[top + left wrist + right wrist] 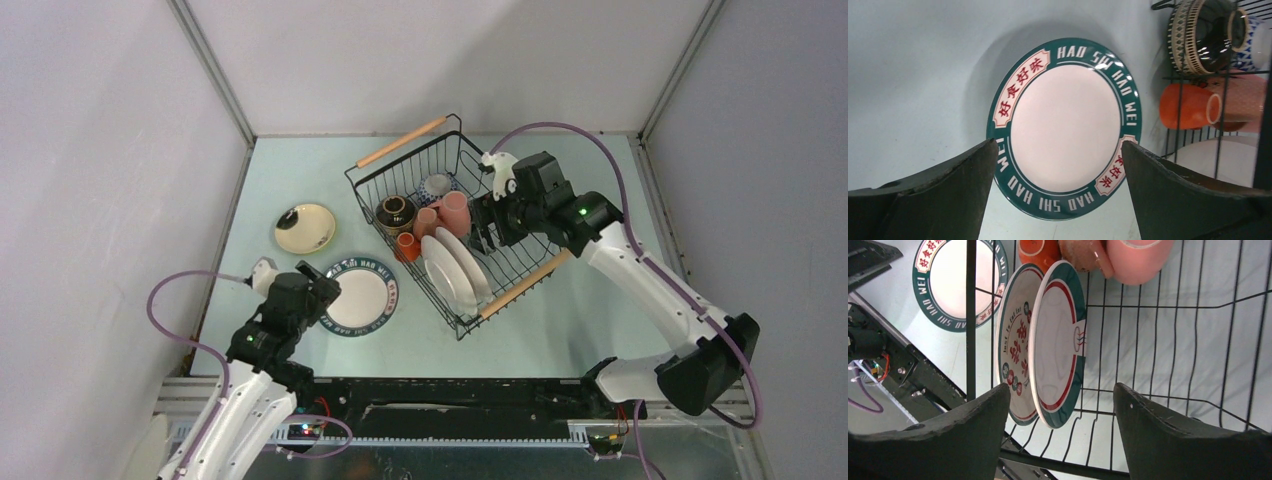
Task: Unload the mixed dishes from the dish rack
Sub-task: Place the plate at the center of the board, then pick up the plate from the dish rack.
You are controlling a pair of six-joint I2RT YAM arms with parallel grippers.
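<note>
Right gripper (1062, 390) hangs above the dish rack (970, 315), its dark fingers spread wide with nothing clamped between them. Just beyond the tips, two plates stand on edge, touching: the nearer plate (1055, 345) is rimmed in red and green, the rear plate (1015, 340) carries red characters. Up top, an orange cup (1038, 252), a brownish cup (1080, 255) and a pink mug (1140, 260) crowd together. Outside the wires, a green-rimmed plate (948, 280) lies flat on the table (943, 345).
</note>
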